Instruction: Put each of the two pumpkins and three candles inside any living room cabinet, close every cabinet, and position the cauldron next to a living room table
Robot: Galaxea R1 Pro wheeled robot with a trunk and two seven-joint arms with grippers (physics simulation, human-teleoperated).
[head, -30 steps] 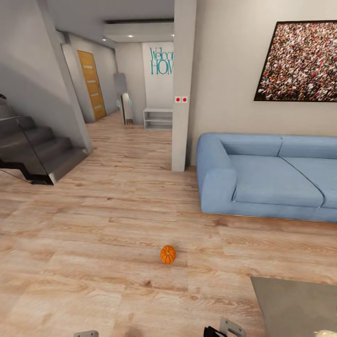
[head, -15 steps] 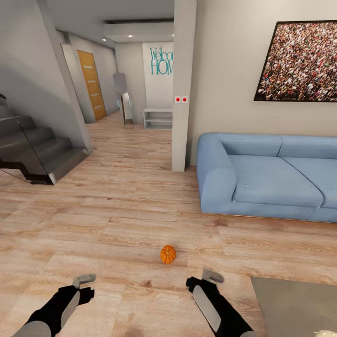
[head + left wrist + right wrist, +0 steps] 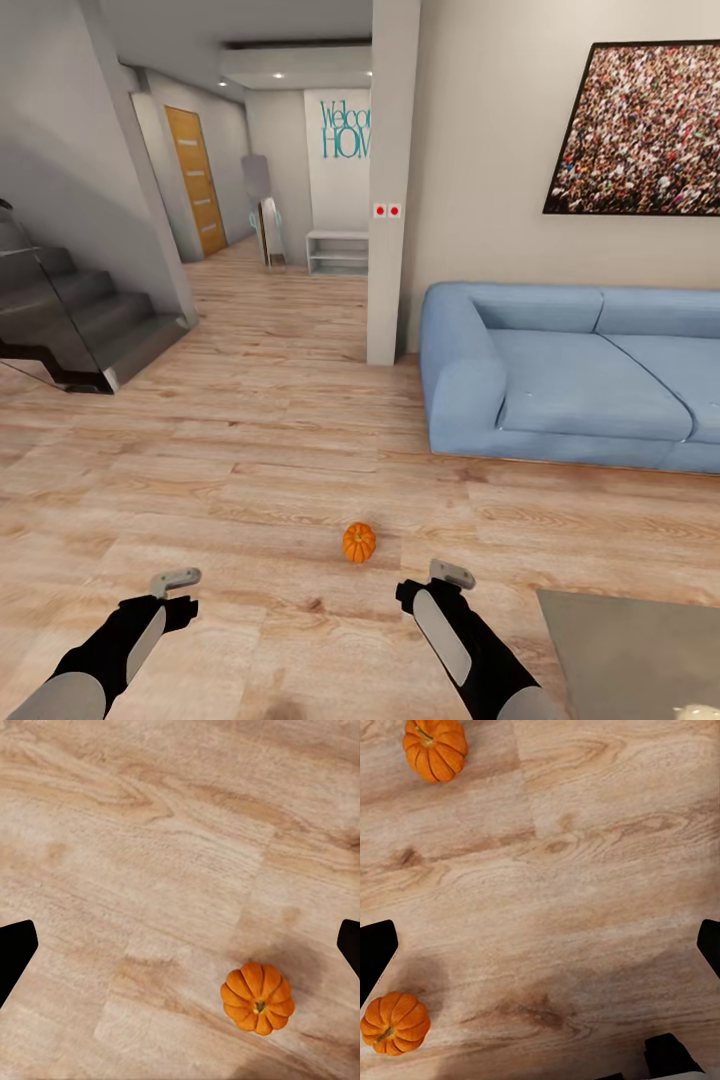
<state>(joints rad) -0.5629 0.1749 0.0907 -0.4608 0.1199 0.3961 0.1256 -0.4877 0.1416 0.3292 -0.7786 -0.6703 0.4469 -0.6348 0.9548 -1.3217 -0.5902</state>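
Floor: pale wood planks [image 3: 250, 470] spreading past blue sofa [image 3: 570, 375].
Pumpkin [image 3: 359, 542]: sitting at 12 o'clock, between tools.
Left tool [image 3: 176, 588]: hanging apart, empty.
Right tool [image 3: 440, 582]: likewise apart.
Risk: nudging pumpkin, rolling away.

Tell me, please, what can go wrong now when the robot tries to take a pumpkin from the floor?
The pumpkin is round and lies loose on smooth wood floor, so a tool that bumps it may roll it away. The right wrist view shows two pumpkins, near and far; the second could be overlooked. The right tool is close to the glass table and might hit its corner.
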